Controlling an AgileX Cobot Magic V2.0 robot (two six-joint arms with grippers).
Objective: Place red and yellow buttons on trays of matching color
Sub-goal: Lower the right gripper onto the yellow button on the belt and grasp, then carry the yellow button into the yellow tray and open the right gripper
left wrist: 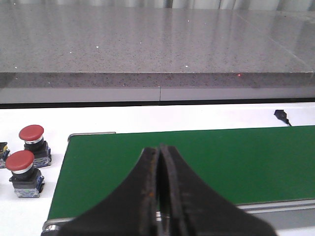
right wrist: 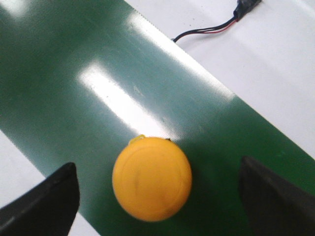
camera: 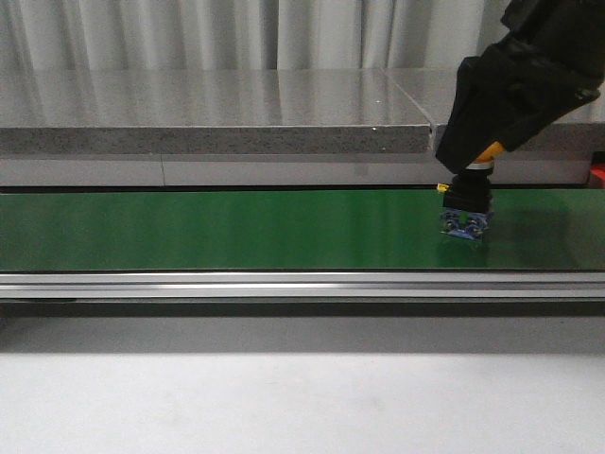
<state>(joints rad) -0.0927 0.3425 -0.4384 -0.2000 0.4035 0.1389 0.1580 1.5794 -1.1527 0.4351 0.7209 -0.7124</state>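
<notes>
A yellow button (right wrist: 152, 178) stands upright on the green belt (right wrist: 74, 98). My right gripper (right wrist: 157, 194) is open, its fingers wide on either side of the button's cap and not touching it. In the front view the right arm covers part of the cap and the button's black and blue base (camera: 466, 213) shows on the belt (camera: 236, 230). My left gripper (left wrist: 160, 162) is shut and empty above the near left part of the belt (left wrist: 221, 157). Two red buttons (left wrist: 31, 137) (left wrist: 20, 164) stand on the white surface left of the belt. No tray is in view.
A grey stone ledge (camera: 217, 123) runs along the far side of the belt. A metal rail (camera: 284, 284) edges its near side. A black cable with a plug (right wrist: 216, 25) lies on the white surface beyond the belt, and it shows in the left wrist view (left wrist: 281, 115) too.
</notes>
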